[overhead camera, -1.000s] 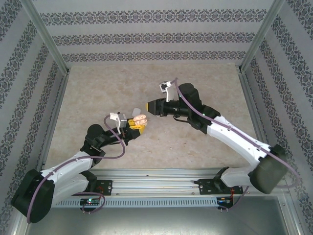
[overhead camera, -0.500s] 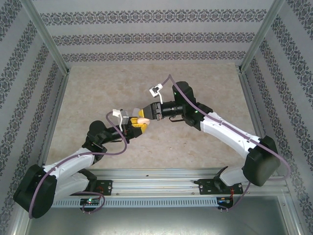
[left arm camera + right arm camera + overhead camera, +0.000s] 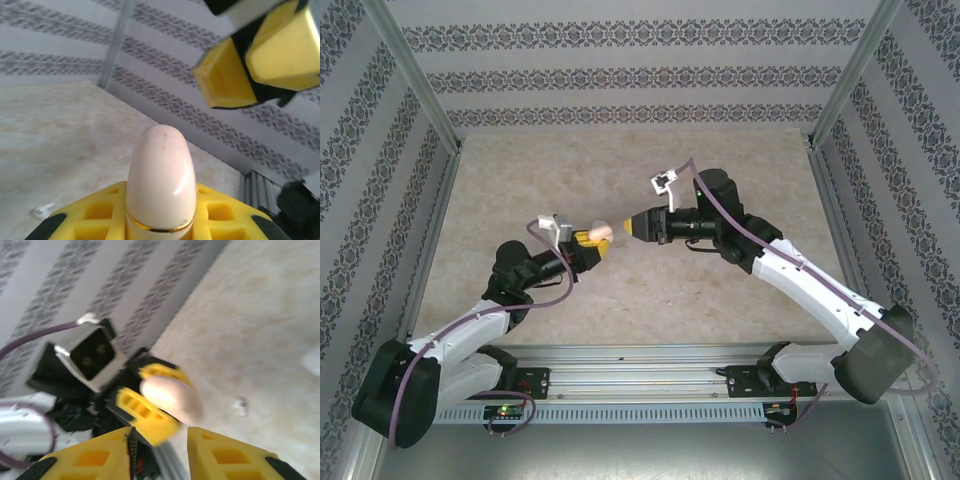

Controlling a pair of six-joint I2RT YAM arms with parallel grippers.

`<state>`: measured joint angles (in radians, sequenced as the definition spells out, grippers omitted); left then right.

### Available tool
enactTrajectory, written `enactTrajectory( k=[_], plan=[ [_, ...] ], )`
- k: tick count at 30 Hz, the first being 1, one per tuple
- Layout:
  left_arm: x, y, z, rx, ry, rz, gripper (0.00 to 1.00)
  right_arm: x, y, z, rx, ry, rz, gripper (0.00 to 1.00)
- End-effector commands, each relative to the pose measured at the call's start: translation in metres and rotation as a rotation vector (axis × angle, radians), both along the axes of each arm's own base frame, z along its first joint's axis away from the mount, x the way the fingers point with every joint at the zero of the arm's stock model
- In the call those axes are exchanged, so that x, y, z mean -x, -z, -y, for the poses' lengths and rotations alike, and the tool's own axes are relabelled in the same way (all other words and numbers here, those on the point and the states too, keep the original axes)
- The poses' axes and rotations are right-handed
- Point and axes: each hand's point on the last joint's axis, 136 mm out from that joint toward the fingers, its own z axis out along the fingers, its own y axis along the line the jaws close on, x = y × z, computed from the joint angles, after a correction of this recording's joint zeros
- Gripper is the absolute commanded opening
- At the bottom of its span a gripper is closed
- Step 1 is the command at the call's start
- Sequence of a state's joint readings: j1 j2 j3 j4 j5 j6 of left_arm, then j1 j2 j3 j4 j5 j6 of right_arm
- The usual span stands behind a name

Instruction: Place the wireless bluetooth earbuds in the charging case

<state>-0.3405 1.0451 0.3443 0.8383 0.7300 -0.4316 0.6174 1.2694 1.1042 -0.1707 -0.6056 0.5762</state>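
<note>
The charging case (image 3: 161, 175) is a glossy pale pebble with a thin gold band, and its lid is down. My left gripper (image 3: 160, 222) is shut on its lower part, holding it above the table; from above, the case (image 3: 599, 233) sticks out of the left gripper (image 3: 590, 242) toward the right. My right gripper (image 3: 633, 226) faces it a short gap away, open and empty, its yellow fingers (image 3: 226, 75) apart. In the right wrist view the case (image 3: 172, 396) lies beyond the right gripper (image 3: 161, 452). One tiny white earbud (image 3: 241, 407) lies on the table, also visible as the earbud (image 3: 42, 210).
The beige marbled tabletop (image 3: 620, 180) is walled by patterned panels and metal posts (image 3: 420, 80). A blurred white object (image 3: 312, 360) lies on the table at the right wrist view's edge. The left wrist camera block (image 3: 90, 352) sits behind the case.
The right gripper reached in to the case half a second ago and has since pulled back to the right. The left gripper shifted slightly left with the case.
</note>
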Motion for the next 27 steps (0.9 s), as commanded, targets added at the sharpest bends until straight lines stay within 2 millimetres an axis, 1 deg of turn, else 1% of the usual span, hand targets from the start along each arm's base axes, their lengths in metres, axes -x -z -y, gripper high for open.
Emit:
enactTrajectory(
  k=[1, 3, 6, 9, 11, 13, 16, 17, 18, 19, 21, 23, 27],
  plan=[
    [-0.023, 0.033, -0.029, 0.006, -0.121, -0.194, 0.12, -0.031, 0.043, 0.022, 0.189, 0.169, -0.025, 0.38],
    [-0.041, 0.061, -0.051, 0.002, -0.202, -0.328, 0.12, -0.041, 0.067, 0.020, 0.247, 0.190, -0.070, 0.41],
    [-0.063, 0.097, -0.076, 0.020, -0.266, -0.497, 0.11, -0.059, 0.101, 0.013, 0.311, 0.222, -0.141, 0.41],
    [-0.082, 0.131, -0.098, 0.064, -0.324, -0.617, 0.11, -0.072, 0.127, 0.001, 0.361, 0.215, -0.201, 0.44],
    [-0.090, 0.154, -0.108, 0.083, -0.355, -0.682, 0.11, -0.077, 0.136, -0.006, 0.376, 0.203, -0.218, 0.45],
    [-0.095, 0.175, -0.114, 0.092, -0.364, -0.748, 0.11, -0.080, 0.140, -0.011, 0.377, 0.194, -0.221, 0.46],
    [-0.099, 0.203, -0.119, 0.064, -0.390, -0.824, 0.12, -0.083, 0.145, -0.011, 0.390, 0.190, -0.222, 0.47],
    [-0.099, 0.209, -0.121, 0.048, -0.403, -0.842, 0.13, -0.084, 0.146, -0.010, 0.393, 0.189, -0.222, 0.48],
    [-0.098, 0.216, -0.123, 0.026, -0.419, -0.865, 0.16, -0.085, 0.148, -0.008, 0.396, 0.192, -0.226, 0.48],
    [-0.099, 0.219, -0.126, 0.015, -0.435, -0.885, 0.23, -0.085, 0.149, -0.007, 0.399, 0.193, -0.228, 0.48],
    [-0.100, 0.221, -0.129, -0.006, -0.452, -0.906, 0.33, -0.086, 0.152, -0.004, 0.402, 0.200, -0.232, 0.49],
    [-0.099, 0.225, -0.132, -0.032, -0.473, -0.939, 0.37, -0.087, 0.153, -0.002, 0.399, 0.201, -0.234, 0.49],
    [-0.100, 0.223, -0.140, -0.084, -0.515, -0.965, 0.53, -0.090, 0.149, 0.001, 0.387, 0.209, -0.229, 0.50]
  ],
)
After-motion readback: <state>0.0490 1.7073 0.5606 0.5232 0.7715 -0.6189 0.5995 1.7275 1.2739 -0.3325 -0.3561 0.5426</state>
